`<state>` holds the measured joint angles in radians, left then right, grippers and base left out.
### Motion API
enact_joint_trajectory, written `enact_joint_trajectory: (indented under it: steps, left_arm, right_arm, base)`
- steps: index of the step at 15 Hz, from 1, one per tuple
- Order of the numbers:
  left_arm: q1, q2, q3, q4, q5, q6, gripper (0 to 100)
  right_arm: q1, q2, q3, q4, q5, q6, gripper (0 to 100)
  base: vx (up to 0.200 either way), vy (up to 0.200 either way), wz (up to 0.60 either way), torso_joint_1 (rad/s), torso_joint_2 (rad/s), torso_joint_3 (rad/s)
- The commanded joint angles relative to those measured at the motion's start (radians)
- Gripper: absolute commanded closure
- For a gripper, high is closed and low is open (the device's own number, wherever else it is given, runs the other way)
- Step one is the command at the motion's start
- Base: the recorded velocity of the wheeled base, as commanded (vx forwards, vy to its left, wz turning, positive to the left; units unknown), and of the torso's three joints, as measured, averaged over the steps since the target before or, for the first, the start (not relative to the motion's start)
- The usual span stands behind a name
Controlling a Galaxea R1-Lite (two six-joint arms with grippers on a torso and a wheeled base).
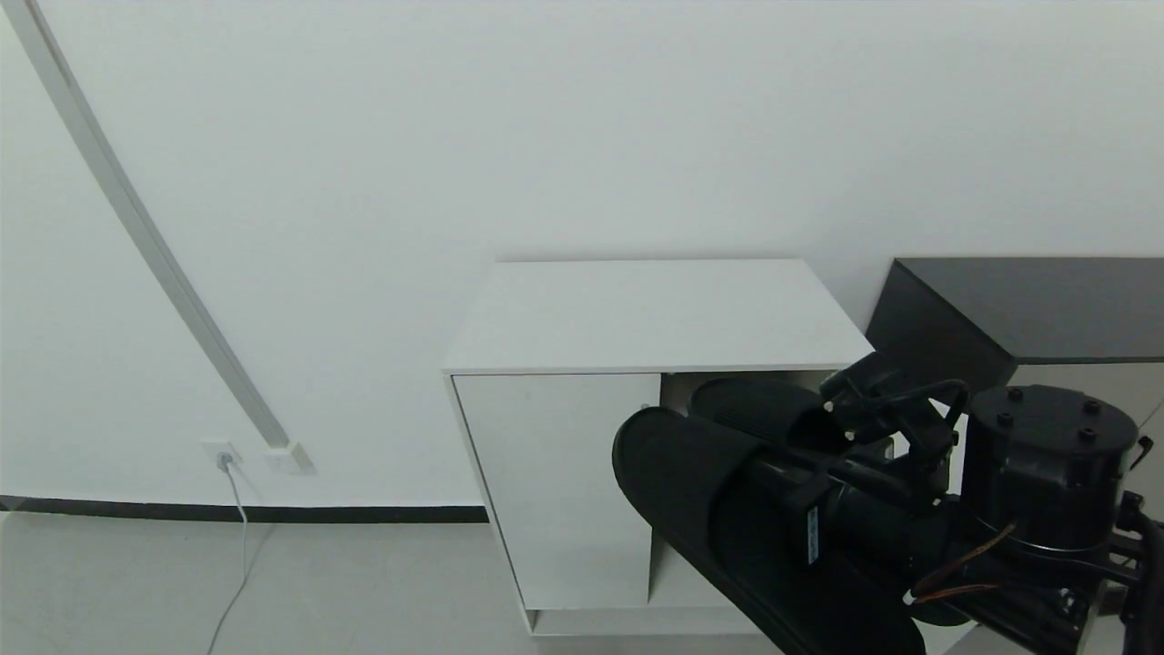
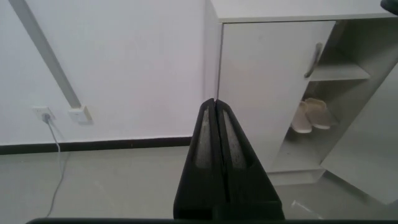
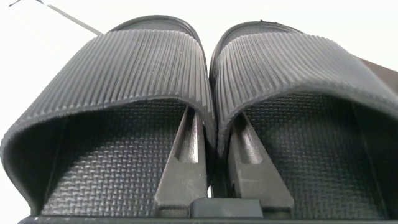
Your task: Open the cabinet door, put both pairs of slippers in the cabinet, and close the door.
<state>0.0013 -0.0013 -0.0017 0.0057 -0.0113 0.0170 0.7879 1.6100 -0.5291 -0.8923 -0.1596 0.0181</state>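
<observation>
Bare white wall (image 1: pixel 582 136) and grey floor (image 1: pixel 273 591) behind white flat-panelled cabinet (image 1: pixel 637 314), centre right of frame, right half open. Ribbed, rubbery black slippers (image 1: pixel 696 478) at lower right, before the opening, pinched by inner strap edges in right gripper (image 3: pixel 213 130). Empty left gripper (image 2: pixel 215 111) clenched. Inside, beige slippers (image 2: pixel 313 116) already shelved. Risk: pliant straps slipping free, or long soles snagging closed door (image 1: pixel 555 491).

Soft, even light from above leaves the white wall (image 1: pixel 582 136) nearly shadowless. The cabinet (image 1: pixel 637 314) is shaded inside its open half. The black slippers (image 3: pixel 149 68) I hold show a faint sheen along their ribs.
</observation>
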Motion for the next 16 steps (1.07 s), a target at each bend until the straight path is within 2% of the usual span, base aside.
enact_joint_trajectory:
  steps: [1, 4, 16]
  left_arm:
    - [0.000, 0.001, 0.000, 0.000, 0.001, 0.000, 100]
    - [0.000, 0.001, 0.000, 0.000, 0.001, -0.002, 100]
    - [0.000, 0.001, 0.000, 0.000, 0.004, -0.003, 100]
  right_arm:
    - [0.001, -0.002, 0.005, -0.002, 0.000, 0.000, 100]
    - [-0.001, -0.001, 0.006, -0.002, 0.000, 0.003, 100]
    - [-0.007, -0.004, 0.029, -0.040, 0.008, -0.003, 100]
  base:
    - [0.000, -0.200, 0.00, 0.002, 0.00, 0.007]
    - [0.000, -0.200, 0.00, 0.005, 0.00, 0.005]
    - [0.000, 0.000, 0.00, -0.005, 0.01, 0.006]
